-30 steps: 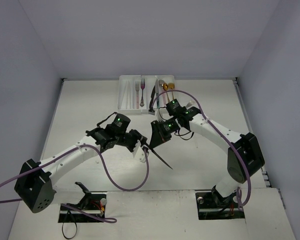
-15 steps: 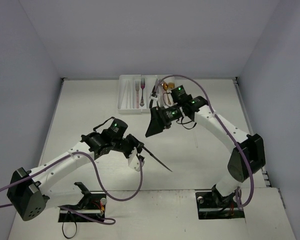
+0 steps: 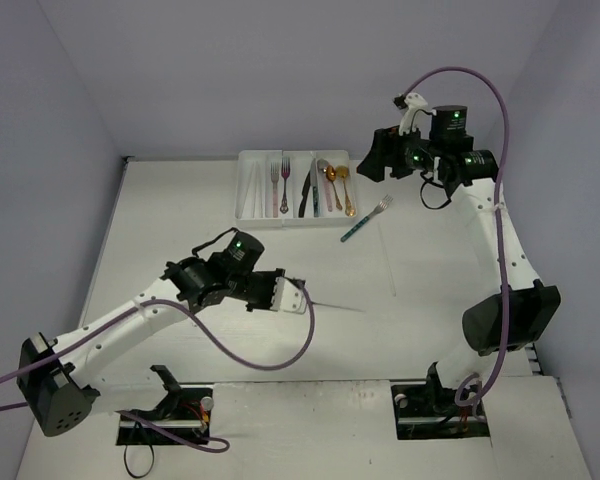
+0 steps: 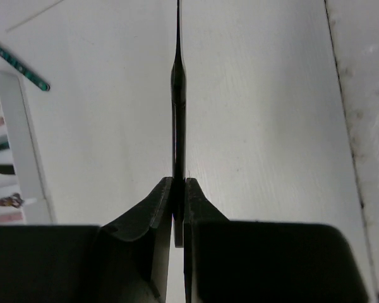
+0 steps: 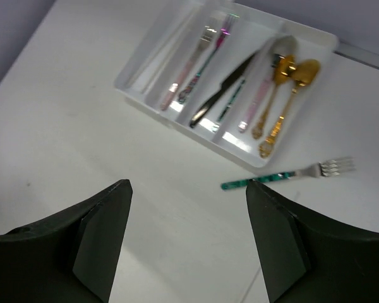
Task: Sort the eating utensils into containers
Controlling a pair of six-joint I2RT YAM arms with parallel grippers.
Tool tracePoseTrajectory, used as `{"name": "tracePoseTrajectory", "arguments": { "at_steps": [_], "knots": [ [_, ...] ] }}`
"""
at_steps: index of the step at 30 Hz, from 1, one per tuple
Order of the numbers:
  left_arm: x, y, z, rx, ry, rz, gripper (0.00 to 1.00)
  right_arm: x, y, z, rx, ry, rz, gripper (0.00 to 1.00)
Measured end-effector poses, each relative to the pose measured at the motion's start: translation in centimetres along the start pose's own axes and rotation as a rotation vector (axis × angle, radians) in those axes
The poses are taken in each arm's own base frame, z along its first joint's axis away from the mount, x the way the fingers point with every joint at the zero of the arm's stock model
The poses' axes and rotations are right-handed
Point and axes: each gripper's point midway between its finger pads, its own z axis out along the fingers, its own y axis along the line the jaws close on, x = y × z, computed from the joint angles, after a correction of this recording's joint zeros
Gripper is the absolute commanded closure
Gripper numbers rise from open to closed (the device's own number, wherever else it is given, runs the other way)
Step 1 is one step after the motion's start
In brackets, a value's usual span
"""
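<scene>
left gripper (image 3: 290, 294): positioned well above the near half of the table (image 3: 430, 280), left of centre. its jaws are closed on the handle end of a black knife (image 3: 330, 303). in the left wrist view, the fingers (image 4: 153, 208) clamp the handle from both sides. the knife is held on edge and roughly level, blade pointing right and away from the gripper. whether the tip touches the table cannot be determined.

teal-handled fork (image 3: 365, 220): lies flat on the table beyond centre. it is just beside the near right corner of the cutlery tray (image 3: 242, 192) but apart from it. the tines point toward the far right.

cutlery tray: white, at the far edge of the table, with long compartments running near to far.
- second compartment from the left: a pink-handled fork (image 3: 274, 187) and a darker-handled fork (image 3: 285, 185).
- third compartment: a second black knife (image 3: 304, 196) and a teal-handled piece (image 3: 315, 192).
- rightmost compartment: a pink-handled spoon (image 3: 326, 185) and two gold spoons (image 3: 341, 188).

right gripper (image 5: 186, 188): raised high near the back wall, to the right of the tray. its jaws are spread wide with nothing between them.
</scene>
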Motion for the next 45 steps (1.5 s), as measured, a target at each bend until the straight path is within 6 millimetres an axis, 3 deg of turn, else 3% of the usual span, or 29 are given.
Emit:
{"name": "tracePoseTrajectory", "arguments": {
  "at_steps": [6, 9, 11, 16, 21, 28, 31, 35, 40, 45],
  "knots": [
    [-1.1, 2.6, -0.2, -0.123, -0.028, -0.617, 1.0, 2.0, -8.0, -2.1, 0.247, 0.023, 0.063, 0.33],
    [-0.6, 5.7, -0.9, -0.252, -0.016, -0.895, 1.0, 4.2, -10.6, -2.8, 0.321, 0.062, 0.105, 0.34],
    [-0.3, 8.8, -1.2, -0.365, 0.012, -1.051, 1.0, 5.5, -11.1, -2.8, 0.338, 0.089, 0.122, 0.35],
    [-0.5, 18.9, -0.9, -0.614, 0.012, -1.298, 1.0, 8.1, -11.0, -2.2, 0.333, 0.145, 0.153, 0.36],
    [2.9, 24.2, 0.4, -0.689, -0.012, -1.508, 1.0, 9.6, -10.9, -2.0, 0.334, 0.174, 0.179, 0.37],
    [10.6, 27.7, 3.7, -0.648, 0.006, -1.728, 1.0, 9.7, -10.2, -2.7, 0.341, 0.158, 0.195, 0.4],
    [12.5, 29.7, 5.0, -0.64, -0.012, -1.723, 1.0, 9.4, -9.9, -2.9, 0.343, 0.134, 0.211, 0.4],
    [12.6, 31.8, 6.4, -0.628, -0.05, -1.667, 1.0, 10.0, -9.5, -3.2, 0.345, 0.128, 0.231, 0.38],
    [12.4, 32.0, 7.7, -0.613, -0.055, -1.635, 1.0, 10.5, -9.3, -3.4, 0.351, 0.127, 0.239, 0.31],
    [13.4, 31.9, 9.3, -0.618, -0.061, -1.639, 1.0, 10.5, -9.2, -3.6, 0.362, 0.121, 0.246, 0.13]
  ]
}}
